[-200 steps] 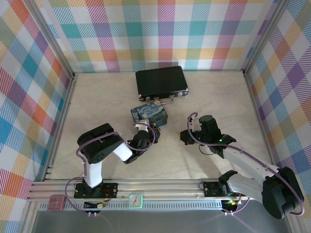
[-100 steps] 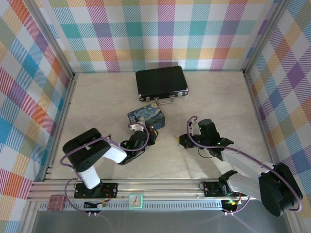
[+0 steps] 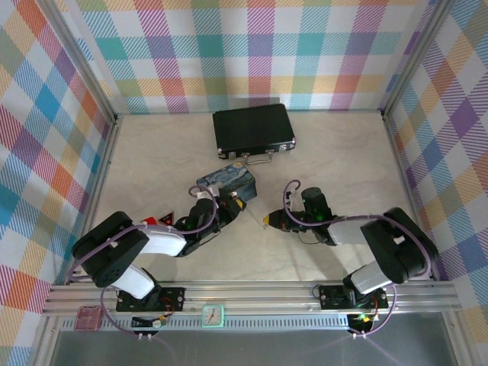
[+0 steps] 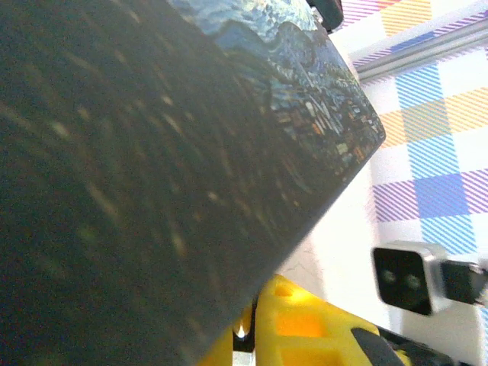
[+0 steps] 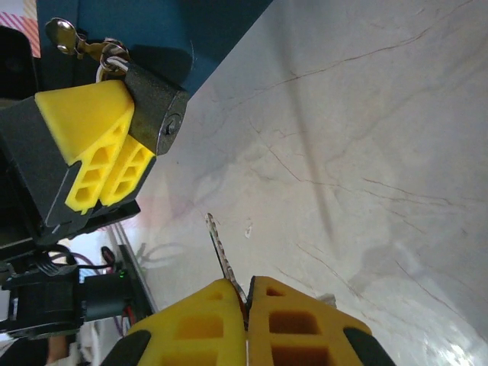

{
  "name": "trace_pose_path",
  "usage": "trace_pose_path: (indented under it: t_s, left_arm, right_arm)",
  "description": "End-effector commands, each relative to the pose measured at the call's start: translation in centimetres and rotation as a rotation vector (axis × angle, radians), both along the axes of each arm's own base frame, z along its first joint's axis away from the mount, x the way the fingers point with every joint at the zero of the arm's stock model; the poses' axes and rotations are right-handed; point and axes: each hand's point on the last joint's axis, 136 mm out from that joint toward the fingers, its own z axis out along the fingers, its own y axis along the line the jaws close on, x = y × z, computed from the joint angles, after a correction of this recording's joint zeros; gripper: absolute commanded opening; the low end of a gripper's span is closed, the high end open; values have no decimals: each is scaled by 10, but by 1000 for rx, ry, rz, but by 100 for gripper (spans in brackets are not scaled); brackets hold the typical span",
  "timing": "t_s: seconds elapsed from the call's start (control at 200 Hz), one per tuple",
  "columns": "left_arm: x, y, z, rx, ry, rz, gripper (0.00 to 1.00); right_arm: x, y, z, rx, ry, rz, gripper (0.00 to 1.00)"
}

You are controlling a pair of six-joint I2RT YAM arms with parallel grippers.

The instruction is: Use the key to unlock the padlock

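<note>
The small dark-grey padlock (image 5: 156, 114) hangs by its shackle from the blue starry-night box (image 5: 168, 23), keyhole end facing my right wrist camera. My left gripper (image 5: 122, 137) is shut on the padlock body, its yellow fingers (image 4: 305, 324) pressed against the box (image 4: 152, 152). My right gripper (image 5: 245, 293) is shut on the thin silvery key (image 5: 221, 252). The blade sticks out toward the padlock, a short gap away. From above, the left gripper (image 3: 231, 204) and right gripper (image 3: 272, 219) face each other just below the box (image 3: 227, 179).
A black briefcase (image 3: 253, 130) with silver latches lies behind the box. The box's metal clasp is by the shackle. Marble tabletop (image 3: 343, 160) spreads to the right, with checkered walls all around.
The left arm has moved up and left, dragging box and padlock slightly left. The right gripper has moved left with the key, closer to the padlock.
</note>
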Motion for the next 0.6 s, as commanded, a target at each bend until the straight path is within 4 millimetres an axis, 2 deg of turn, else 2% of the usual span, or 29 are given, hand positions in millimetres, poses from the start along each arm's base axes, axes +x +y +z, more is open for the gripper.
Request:
trace_pose_path:
  t_s: [0.0,0.25,0.395,0.595]
  left_arm:
    - [2,-8,19,-132,-46,-44,0]
    - [3,-9,23,-236,-53,-66,0]
    - [6,-2,27,-298,-57,-58,0]
    - [6,5,30,-297,-63,-33,0]
  right_arm:
    - [11,22,31,137,-59,57,0]
    - [19,31,29,174,-60,78,0]
    - [15,31,21,175,-32,85,0]
    - [12,32,26,204,-25,87,0]
